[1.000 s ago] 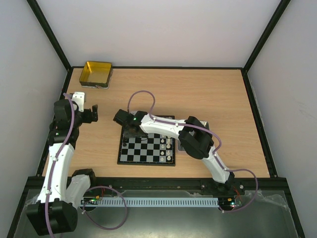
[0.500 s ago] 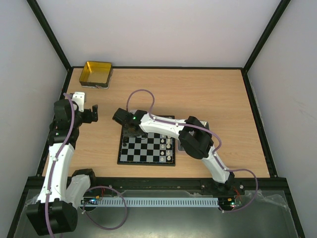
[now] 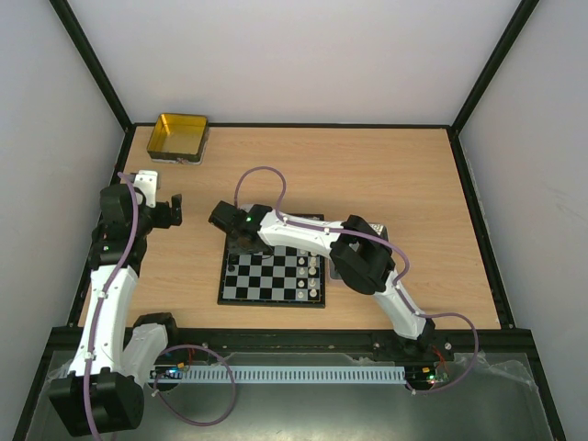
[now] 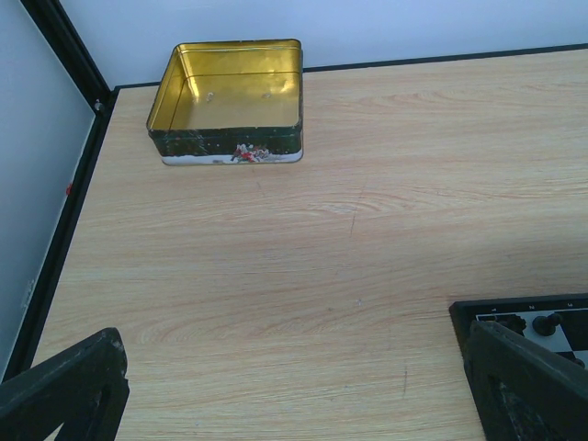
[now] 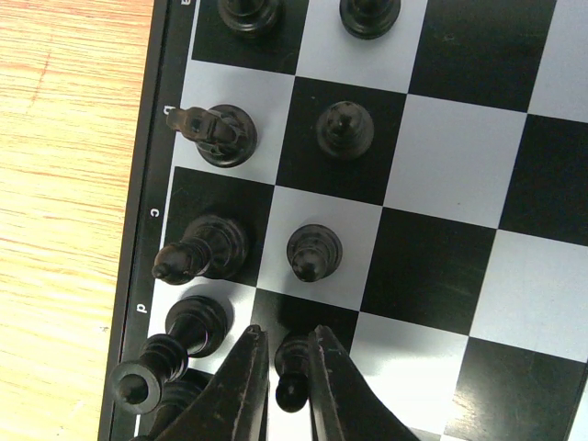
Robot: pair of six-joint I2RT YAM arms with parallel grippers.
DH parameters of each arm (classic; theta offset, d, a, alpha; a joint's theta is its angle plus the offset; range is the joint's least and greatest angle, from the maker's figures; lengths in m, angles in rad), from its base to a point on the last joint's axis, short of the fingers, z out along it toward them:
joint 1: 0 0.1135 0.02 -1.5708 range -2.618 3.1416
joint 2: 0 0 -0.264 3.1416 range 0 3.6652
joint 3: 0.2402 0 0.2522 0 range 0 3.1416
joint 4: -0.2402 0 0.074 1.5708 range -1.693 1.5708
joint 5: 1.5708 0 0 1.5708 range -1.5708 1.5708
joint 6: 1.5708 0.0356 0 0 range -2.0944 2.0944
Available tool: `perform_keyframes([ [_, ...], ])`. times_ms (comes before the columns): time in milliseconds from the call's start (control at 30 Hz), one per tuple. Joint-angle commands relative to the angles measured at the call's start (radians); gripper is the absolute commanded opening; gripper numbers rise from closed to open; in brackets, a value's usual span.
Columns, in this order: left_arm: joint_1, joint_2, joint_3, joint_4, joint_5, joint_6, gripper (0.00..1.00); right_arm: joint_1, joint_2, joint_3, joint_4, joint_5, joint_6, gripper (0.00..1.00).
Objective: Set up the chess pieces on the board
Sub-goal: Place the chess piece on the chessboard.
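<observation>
Table (image 4: 322, 257): pale wood-grain top, smooth, matt
Tin (image 4: 230, 145): metal, shiny gold inside, dark printed outer wall
Board (image 5: 459, 175): smooth black and white squares, faint sheen
Chess pieces (image 5: 344, 129): black, plastic-looking, glossy highlights on rounded tops
Right gripper fingers (image 5: 241, 390): matt black plastic

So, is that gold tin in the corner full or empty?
Empty: the gold tin shows only its bare shiny floor in the left wrist view.

Top external: high at the 6 o'clock edge, looks down on whole table (image 3: 367, 175). Left wrist: low, faces 12 o'clock; tin (image 4: 230, 142) at 11, board (image 4: 514, 310) corner at 4. Right wrist: straight down, close over chess pieces (image 5: 315, 253). All share board.
</observation>
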State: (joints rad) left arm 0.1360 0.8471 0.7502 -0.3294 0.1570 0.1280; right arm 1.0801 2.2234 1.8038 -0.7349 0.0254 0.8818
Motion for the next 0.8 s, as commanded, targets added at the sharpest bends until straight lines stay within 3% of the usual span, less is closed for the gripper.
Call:
perform_keyframes([
  [0,0.004,-0.001,-0.016,0.003,0.007,0.004,0.99,0.006,0.019,0.009,-0.009,0.01,0.001,0.12],
  [767,0.005,0.005,-0.014,0.003,0.014,0.005,0.99,0.006,-0.02,0.011,-0.019,0.027,-0.001,0.15],
])
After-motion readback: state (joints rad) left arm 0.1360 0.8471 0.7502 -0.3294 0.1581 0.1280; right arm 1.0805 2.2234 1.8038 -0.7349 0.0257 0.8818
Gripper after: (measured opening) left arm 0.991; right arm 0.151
